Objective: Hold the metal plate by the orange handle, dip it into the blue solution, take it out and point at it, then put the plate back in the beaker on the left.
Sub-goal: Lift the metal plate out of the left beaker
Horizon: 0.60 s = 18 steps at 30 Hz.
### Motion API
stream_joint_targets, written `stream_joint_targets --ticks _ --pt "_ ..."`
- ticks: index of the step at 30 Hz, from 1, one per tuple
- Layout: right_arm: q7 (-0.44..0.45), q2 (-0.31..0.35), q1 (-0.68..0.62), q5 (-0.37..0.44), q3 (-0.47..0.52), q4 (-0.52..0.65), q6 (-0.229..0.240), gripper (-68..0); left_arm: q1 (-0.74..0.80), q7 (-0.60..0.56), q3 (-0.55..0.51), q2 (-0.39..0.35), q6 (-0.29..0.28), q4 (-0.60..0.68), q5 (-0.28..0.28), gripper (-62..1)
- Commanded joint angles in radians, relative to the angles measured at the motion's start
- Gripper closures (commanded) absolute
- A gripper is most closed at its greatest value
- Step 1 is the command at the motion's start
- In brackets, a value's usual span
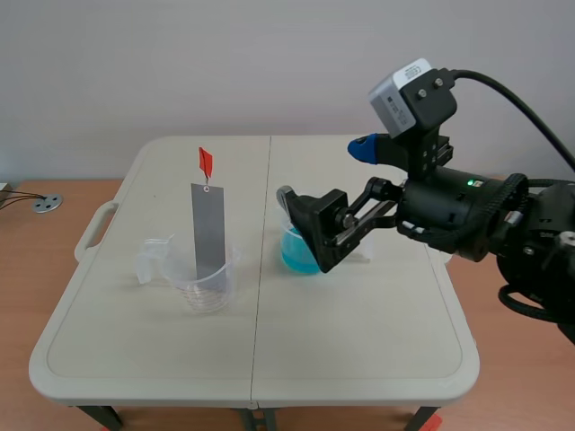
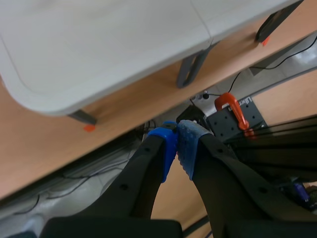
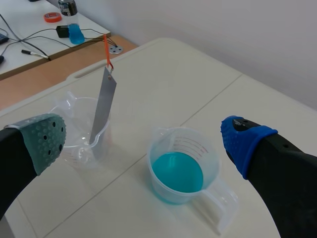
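Right gripper (image 3: 143, 141) fingers apart, left gripper's (image 2: 177, 148) together; flat grey orange-handled metal plate (image 1: 207, 229) stands in beaker (image 1: 212, 289).

No legible text, brand or number found. Faint red graduation marks on the wall of the beaker of blue solution (image 3: 185, 144): figures too small to read. White lettering on the black plate (image 2: 225, 124) behind the orange clamp (image 2: 225, 99): partly covered, unreadable.
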Motion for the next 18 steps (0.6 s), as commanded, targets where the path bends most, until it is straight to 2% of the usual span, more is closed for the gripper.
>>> stream_joint_targets --ticks 1,6,18 --pt "0.016 -0.003 0.04 0.008 -0.013 -0.009 0.0 -65.3 0.023 -0.014 -0.001 0.0 0.013 0.006 0.001 -1.5" --pt "0.017 -0.037 0.131 0.008 -0.079 -0.105 0.0 -65.3 0.085 -0.014 -0.002 0.0 0.039 -0.007 0.004 -1.5" --pt "0.046 -0.135 0.334 0.008 -0.203 -0.35 0.001 -65.3 0.098 0.025 -0.002 0.0 0.039 -0.048 0.004 -1.5"
